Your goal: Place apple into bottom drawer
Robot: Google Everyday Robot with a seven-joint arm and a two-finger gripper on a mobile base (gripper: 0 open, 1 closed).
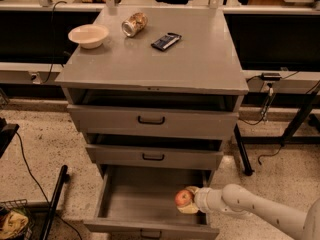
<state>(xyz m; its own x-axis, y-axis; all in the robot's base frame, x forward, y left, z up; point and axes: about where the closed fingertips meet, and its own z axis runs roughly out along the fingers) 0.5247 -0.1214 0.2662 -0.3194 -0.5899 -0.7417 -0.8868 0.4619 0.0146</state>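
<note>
**Apple clasped in the fingers over the open bottom drawer**

The apple point(183, 198), red-orange with a yellowish patch, sits at the tip of the gripper point(188, 200). The pale fingers point(192, 208) are closed around it from the right, one above and one below, spread only as wide as the fruit. The apple's left side is bare and juts out past the fingertips.

Beneath and to the left of the fingers lies the bottom drawer point(135, 199), pulled well out, its plain grey floor showing. The apple is over the right part of this drawer, close to its right wall. Whether it touches the floor cannot be told. The white arm point(250, 206) runs off to the right of the fingers, toward the lower right corner.

Above the fingers are the middle drawer point(152, 156) and the top drawer point(152, 120), each with a dark handle. Higher up and well apart from the fingers, the tabletop point(150, 64) bears a bowl point(88, 35), a can point(134, 24) lying on its side, and a dark flat packet point(166, 41).
</note>
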